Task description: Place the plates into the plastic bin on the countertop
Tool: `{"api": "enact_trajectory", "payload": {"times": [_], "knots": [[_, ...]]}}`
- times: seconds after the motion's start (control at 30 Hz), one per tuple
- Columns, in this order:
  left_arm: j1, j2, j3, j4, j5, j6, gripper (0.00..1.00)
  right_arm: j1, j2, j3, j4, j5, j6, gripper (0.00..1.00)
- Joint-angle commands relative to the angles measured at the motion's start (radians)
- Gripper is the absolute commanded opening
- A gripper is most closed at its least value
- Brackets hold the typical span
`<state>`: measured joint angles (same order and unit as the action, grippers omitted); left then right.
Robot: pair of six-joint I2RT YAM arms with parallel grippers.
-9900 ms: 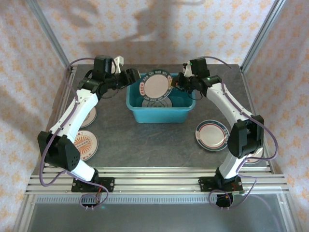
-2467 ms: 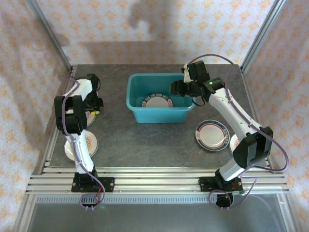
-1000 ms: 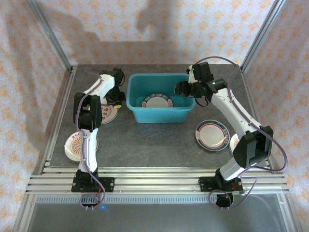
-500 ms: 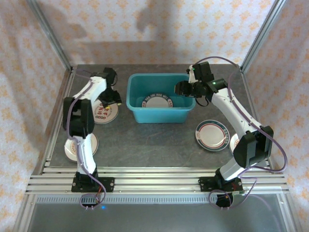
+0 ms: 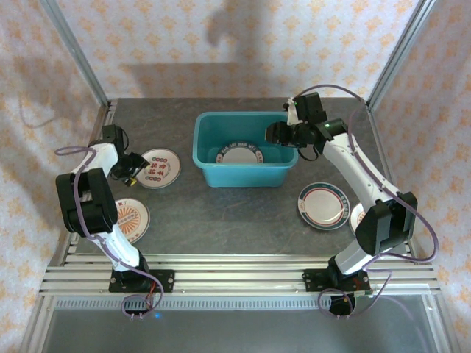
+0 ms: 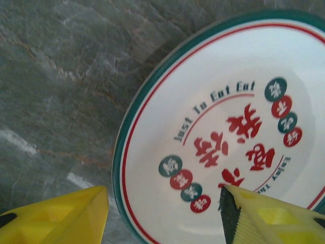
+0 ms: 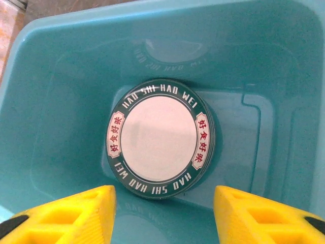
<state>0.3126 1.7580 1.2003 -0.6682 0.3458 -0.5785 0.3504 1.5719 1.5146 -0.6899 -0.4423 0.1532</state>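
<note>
L gripper [image 6: 163, 203] hangs low over the countertop [image 6: 61, 76] on the left side. Its yellow fingers [image 6: 56, 221] are spread wide w/ nothing gripped. Below and btwn them lies the near edge of a green-rimmed plate [image 6: 228, 127], flat, w/ red characters and "Just To Eat Eat". Can't tell if the fingers touch it.

R gripper [image 7: 163, 195] hovers over the plastic bin [image 7: 45, 101], also wide apart and empty. Flat on the bin floor lies a dark-green-rimmed plate [image 7: 158, 137], white centre, reading "HAO SHI HAO WEI".

Out on the countertop:
- orange sunburst plate [image 5: 126, 220], near the L arm
- teal-and-red-rimmed plate [image 5: 322, 204], right of the bin
- another plate [image 5: 358, 217], just beside that one, partly hidden by the R arm
</note>
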Motion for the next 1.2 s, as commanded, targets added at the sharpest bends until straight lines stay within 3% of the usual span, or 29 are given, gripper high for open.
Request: {"api": "enact_trajectory", "payload": {"times": [0.0, 0.47, 0.77, 0.87, 1.17], "knots": [[0.015, 0.007, -0.015, 0.070, 0.036, -0.011, 0.62, -0.005, 0.002, 0.044, -0.025, 0.005, -0.018, 0.53], [0.043, 0.056, -0.019, 0.050, 0.024, 0.017, 0.62, -0.005, 0.020, 0.067, -0.015, 0.004, 0.012, 0.53], [0.041, 0.099, -0.027, 0.108, 0.071, 0.015, 0.59, -0.003, 0.039, 0.088, -0.016, 0.009, 0.023, 0.53], [0.040, 0.109, -0.029, 0.113, 0.076, 0.022, 0.55, -0.005, 0.040, 0.088, -0.015, 0.018, 0.027, 0.53], [0.037, 0.110, -0.043, 0.145, 0.103, 0.025, 0.30, -0.004, 0.039, 0.080, -0.011, 0.039, 0.036, 0.53]]}}
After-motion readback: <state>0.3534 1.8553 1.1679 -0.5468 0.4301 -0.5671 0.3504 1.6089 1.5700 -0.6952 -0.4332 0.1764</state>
